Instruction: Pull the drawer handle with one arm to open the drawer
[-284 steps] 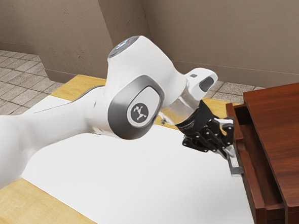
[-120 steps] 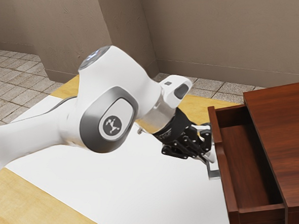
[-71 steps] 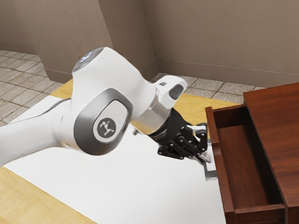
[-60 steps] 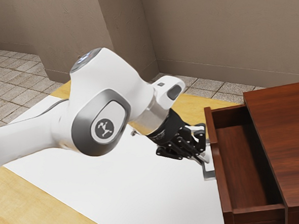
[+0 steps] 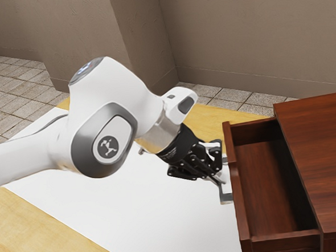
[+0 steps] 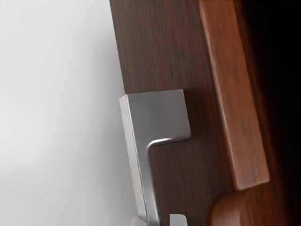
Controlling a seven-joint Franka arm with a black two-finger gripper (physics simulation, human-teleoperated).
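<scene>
Exterior and wrist views of a single arm at a drawer. The white arm [image 5: 106, 135] enters from the exterior view's left and ends in a black claw [image 5: 209, 164] that points down and toward the dark wooden drawer front [image 5: 237, 204]. The task's thing, the metal drawer handle [image 5: 223, 192], lies directly at the claw's tip. Its far portion is covered by the claw, and the rest of the bar runs out from under the claw along the drawer front, toward the near edge of the table. Whether the claw is spread, pressed together or pinching the bar cannot be told from either view. Just past the claw, on the side away from the arm, the drawer front stands well clear of the cabinet [image 5: 323, 151], so that the drawer is open and its bare wooden floor [image 5: 268, 182] is exposed from above. In the wrist view the handle is close beneath the hand. Its square end plate [image 6: 157, 115] sits flat against the wood grain of the drawer front, and the bar bends off the plate and runs back toward the claw. Beneath the claw and on its arm side lies a white sheet [image 5: 134, 219], which covers most of the light wooden tabletop [image 5: 27, 243]. Behind the claw are a tiled floor [image 5: 12, 95] and plain beige walls [image 5: 253, 29].
</scene>
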